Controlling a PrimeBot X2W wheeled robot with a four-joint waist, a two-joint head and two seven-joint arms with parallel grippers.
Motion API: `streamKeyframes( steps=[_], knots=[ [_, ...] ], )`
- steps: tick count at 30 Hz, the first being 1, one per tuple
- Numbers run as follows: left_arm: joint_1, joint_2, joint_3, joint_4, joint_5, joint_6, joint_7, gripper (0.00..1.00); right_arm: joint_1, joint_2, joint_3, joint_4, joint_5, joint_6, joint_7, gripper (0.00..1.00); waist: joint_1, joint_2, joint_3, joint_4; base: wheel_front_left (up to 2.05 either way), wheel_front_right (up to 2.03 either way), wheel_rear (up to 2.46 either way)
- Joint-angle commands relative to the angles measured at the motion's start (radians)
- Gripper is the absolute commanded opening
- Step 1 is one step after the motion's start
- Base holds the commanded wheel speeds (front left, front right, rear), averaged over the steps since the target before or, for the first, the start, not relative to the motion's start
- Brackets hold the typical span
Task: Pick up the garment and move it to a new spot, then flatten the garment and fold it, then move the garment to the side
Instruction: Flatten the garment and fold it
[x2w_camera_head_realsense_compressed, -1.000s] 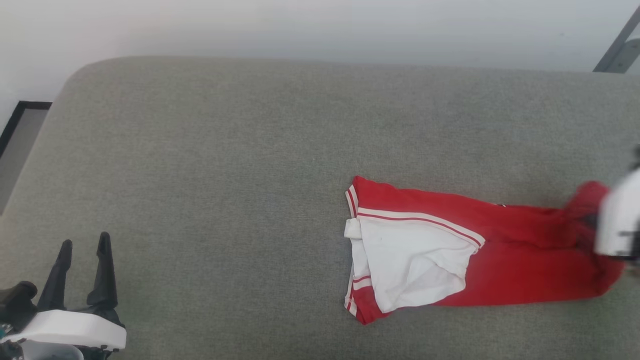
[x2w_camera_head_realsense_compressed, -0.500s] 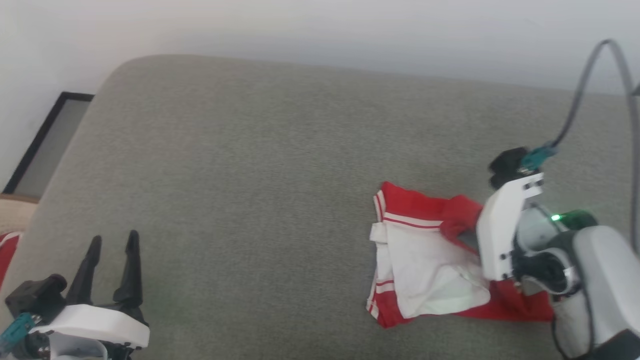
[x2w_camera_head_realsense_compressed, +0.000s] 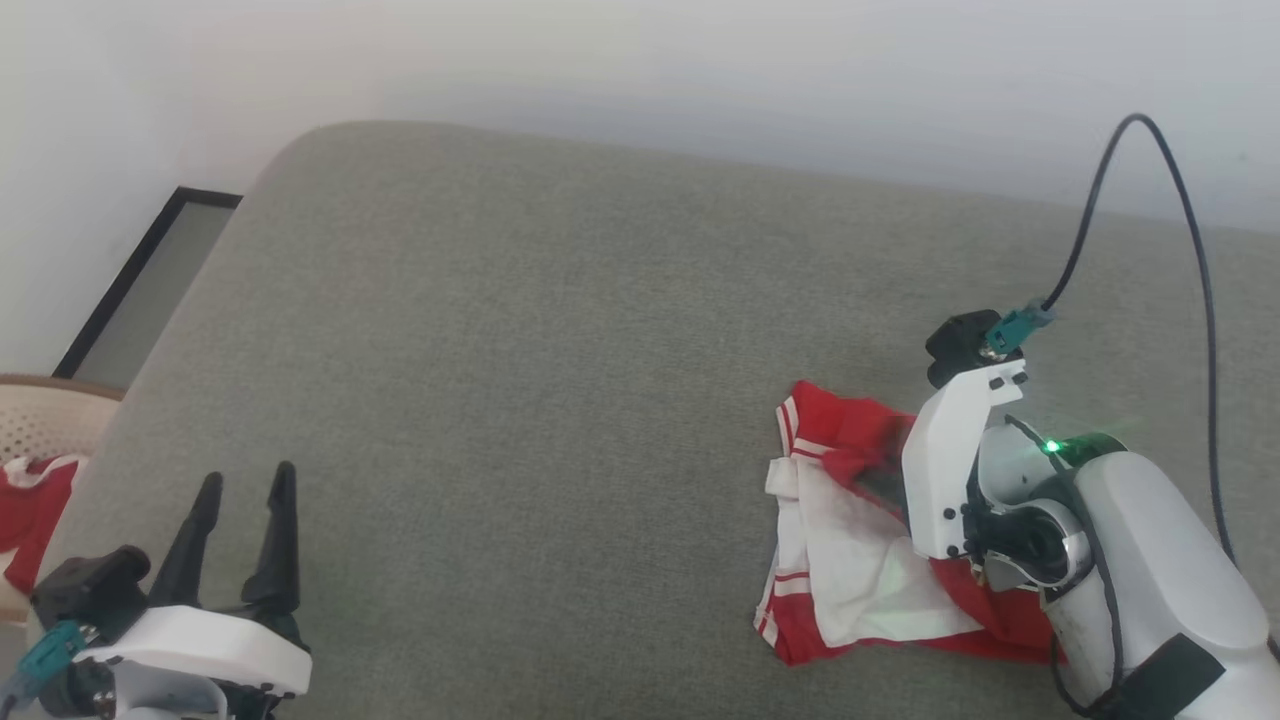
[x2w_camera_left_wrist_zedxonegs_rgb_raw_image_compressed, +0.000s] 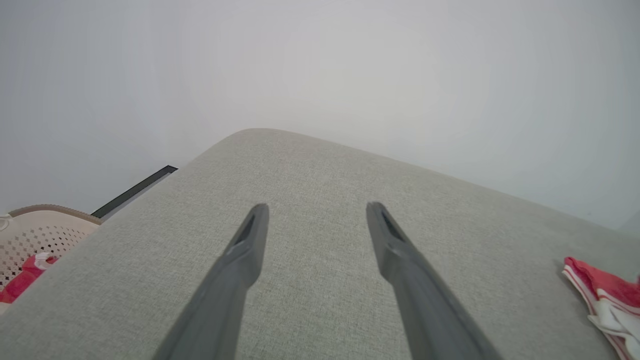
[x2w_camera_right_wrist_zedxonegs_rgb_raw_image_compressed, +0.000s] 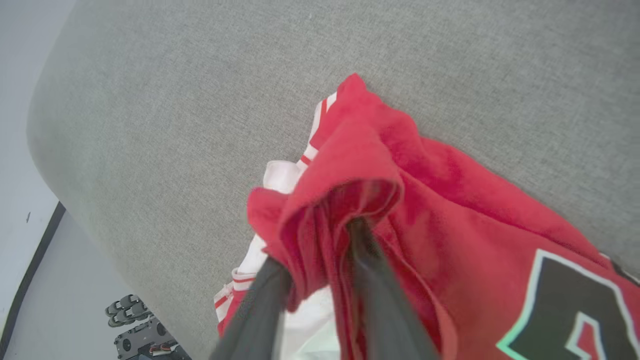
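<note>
Garment on table; basket holds red cloth.

There is one garment on one grey table, and red cloth in one perforated basket. Grippers number two, the left gripper and the right gripper. Each has two dark fingers, four in all

grey fabric-covered table; pale wall; perforated beige basket left.
</note>
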Motion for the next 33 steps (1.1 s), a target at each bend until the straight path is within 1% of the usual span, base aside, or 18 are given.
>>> streamKeyframes(
  steps=[1, 5, 10, 18, 20, 24, 29, 33],
  knots=[
    [0.01, 0.004, 0.008, 0.003, -0.006, -0.003, -0.004, 1.0, -0.011, 0.012, -0.007, 0.009, -0.007, 0.0, -0.016, 1.0, 0.0, 0.0, -0.009, -0.012, 0.0, 0.0, 0.0],
    [0.018, 0.008, 0.026, -0.001, -0.01, -0.003, -0.004, 1.0, -0.013, 0.007, -0.011, -0.001, 0.002, 0.0, -0.03, 1.0, 0.0, 0.0, -0.023, -0.039, 0.0, 0.0, 0.0],
    [0.035, 0.01, 0.041, -0.011, -0.005, -0.003, -0.004, 1.0, 0.0, -0.012, -0.03, -0.045, 0.016, 0.0, -0.044, 1.0, 0.0, 0.0, -0.04, -0.079, 0.0, 0.0, 0.0],
    [0.063, 0.023, 0.064, -0.017, 0.0, -0.003, -0.004, 1.0, 0.054, -0.063, -0.117, -0.127, 0.02, 0.0, -0.086, 1.0, 0.0, 0.0, -0.066, -0.141, 0.0, 0.0, 0.0],
    [0.065, 0.025, 0.068, -0.018, 0.001, -0.003, -0.004, 1.0, 0.064, -0.068, -0.132, -0.135, 0.02, 0.0, -0.097, 1.0, 0.0, 0.0, -0.069, -0.149, 0.0, 0.0, 0.0],
    [0.089, 0.036, 0.085, -0.023, 0.003, -0.003, -0.004, 1.0, 0.11, -0.1, -0.175, -0.171, 0.013, 0.0, -0.166, 1.0, 0.0, 0.0, -0.085, -0.183, 0.0, 0.0, 0.0],
    [0.121, 0.047, 0.101, -0.031, 0.005, -0.003, -0.004, 1.0, 0.176, -0.129, -0.226, -0.202, 0.012, 0.0, -0.295, 1.0, 0.0, 0.0, -0.099, -0.225, 0.0, 0.0, 0.0],
    [0.15, 0.064, 0.104, -0.038, 0.008, -0.003, -0.004, 1.0, 0.239, -0.151, -0.243, -0.206, -0.004, 0.0, -0.413, 1.0, 0.0, 0.0, -0.108, -0.25, 0.0, 0.0, 0.0]
  ],
)
